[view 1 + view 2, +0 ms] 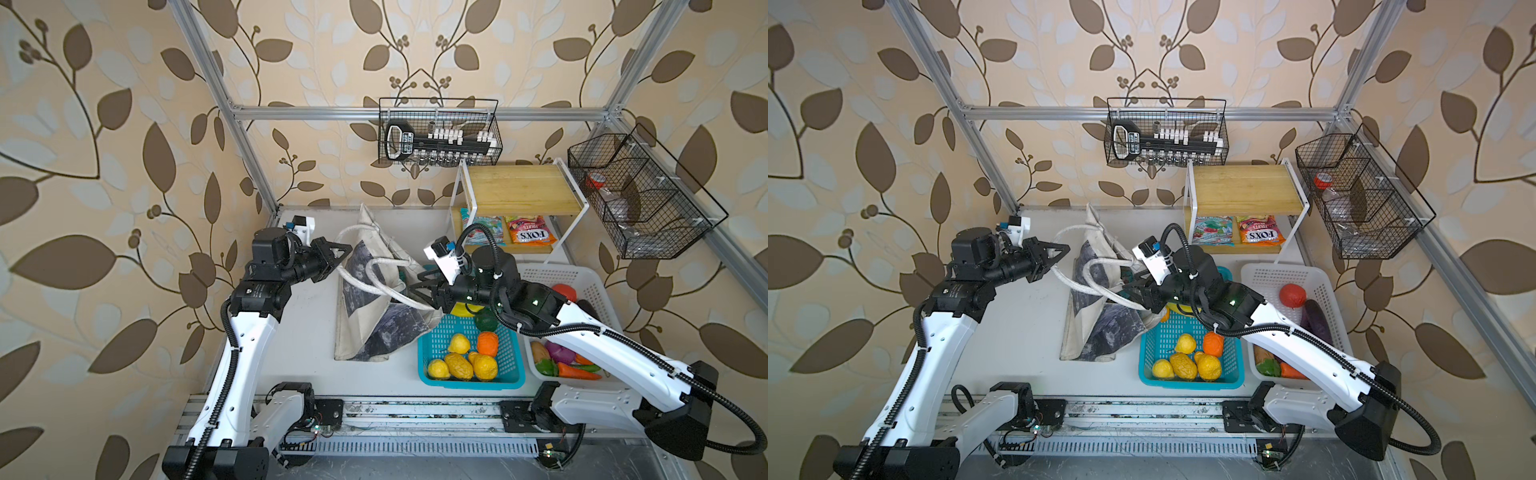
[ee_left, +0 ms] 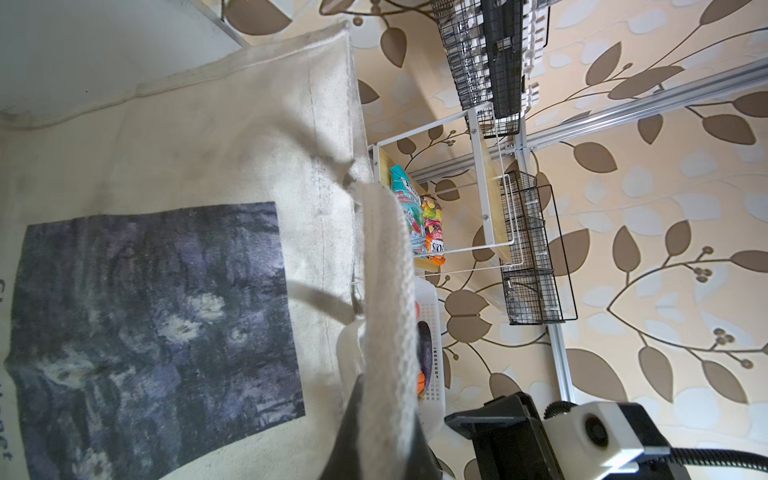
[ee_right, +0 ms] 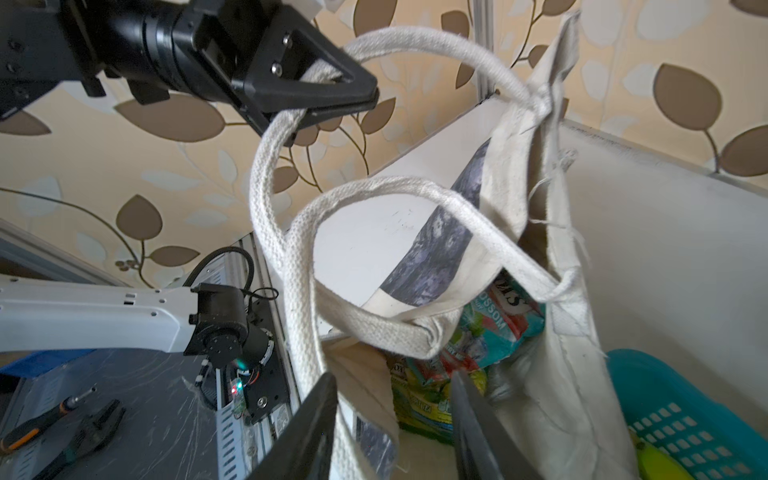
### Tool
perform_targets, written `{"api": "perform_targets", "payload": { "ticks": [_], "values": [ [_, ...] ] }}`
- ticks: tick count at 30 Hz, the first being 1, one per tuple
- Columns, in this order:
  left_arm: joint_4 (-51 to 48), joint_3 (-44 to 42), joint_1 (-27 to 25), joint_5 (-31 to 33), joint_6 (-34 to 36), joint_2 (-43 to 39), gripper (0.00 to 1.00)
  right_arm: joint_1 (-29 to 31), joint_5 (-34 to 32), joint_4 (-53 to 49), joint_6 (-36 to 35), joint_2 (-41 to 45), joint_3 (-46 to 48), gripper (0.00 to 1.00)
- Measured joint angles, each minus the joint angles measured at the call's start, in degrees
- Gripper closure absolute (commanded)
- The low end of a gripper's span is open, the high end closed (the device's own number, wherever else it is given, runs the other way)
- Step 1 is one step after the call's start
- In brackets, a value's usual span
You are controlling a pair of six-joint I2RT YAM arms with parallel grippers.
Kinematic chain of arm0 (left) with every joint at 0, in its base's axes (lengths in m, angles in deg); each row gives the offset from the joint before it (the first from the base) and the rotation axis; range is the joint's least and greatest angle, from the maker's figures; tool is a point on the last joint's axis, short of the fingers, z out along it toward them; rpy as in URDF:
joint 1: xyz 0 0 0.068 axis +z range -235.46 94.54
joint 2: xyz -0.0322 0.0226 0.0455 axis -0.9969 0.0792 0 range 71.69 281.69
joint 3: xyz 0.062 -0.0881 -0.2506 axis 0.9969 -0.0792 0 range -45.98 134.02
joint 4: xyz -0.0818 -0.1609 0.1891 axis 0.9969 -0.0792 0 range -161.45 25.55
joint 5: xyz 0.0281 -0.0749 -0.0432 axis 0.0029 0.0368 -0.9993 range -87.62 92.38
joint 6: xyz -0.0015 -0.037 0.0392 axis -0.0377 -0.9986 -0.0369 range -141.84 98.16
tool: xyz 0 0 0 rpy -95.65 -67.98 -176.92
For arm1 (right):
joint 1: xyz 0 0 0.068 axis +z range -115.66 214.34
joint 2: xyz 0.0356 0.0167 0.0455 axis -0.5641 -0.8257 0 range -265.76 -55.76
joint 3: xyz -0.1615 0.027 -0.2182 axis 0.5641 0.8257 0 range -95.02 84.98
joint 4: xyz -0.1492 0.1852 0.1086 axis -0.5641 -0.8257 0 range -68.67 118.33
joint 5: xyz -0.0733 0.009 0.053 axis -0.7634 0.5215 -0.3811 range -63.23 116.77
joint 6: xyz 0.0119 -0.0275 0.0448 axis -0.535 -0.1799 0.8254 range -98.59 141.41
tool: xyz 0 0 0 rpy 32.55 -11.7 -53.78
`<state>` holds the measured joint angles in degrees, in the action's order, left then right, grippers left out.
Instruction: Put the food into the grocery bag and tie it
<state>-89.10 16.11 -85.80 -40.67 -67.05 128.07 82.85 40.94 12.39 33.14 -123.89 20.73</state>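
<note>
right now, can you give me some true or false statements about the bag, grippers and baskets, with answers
1. The left gripper is shut on a handle of the grocery bag. True.
2. The grocery bag is empty. False: snack packets lie inside it.
3. The right gripper is open. True.
4. The blue basket is empty. False: toy fruit lies in it.
5. The carrot lies in the blue basket. False: it lies in the white basket.

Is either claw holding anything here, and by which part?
The left claw is shut on one white handle of the grocery bag, pinching it mid-loop. The other strap runs between the right claw's parted jaws, apparently not gripped.
</note>
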Motion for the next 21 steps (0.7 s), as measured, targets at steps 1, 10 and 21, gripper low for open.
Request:
{"api": "perform_targets", "payload": {
  "ticks": [1, 10, 21],
  "values": [
    [0.09, 0.0, -0.24, 0.04, 0.0, 0.07, 1.0, 0.96, 0.07, -0.09, -0.31, -0.13, 0.0, 0.48],
    [0.66, 0.0, -2.38, 0.74, -0.15, 0.87, 1.0, 3.19, -0.74, 0.68, -1.6, -1.05, 0.26, 0.71],
    [0.35, 0.72, -3.87, 2.03, 0.35, 0.52, 0.24, 4.42, -1.09, 1.29, -2.54, -3.3, 0.26, 0.81]
  ]
}}
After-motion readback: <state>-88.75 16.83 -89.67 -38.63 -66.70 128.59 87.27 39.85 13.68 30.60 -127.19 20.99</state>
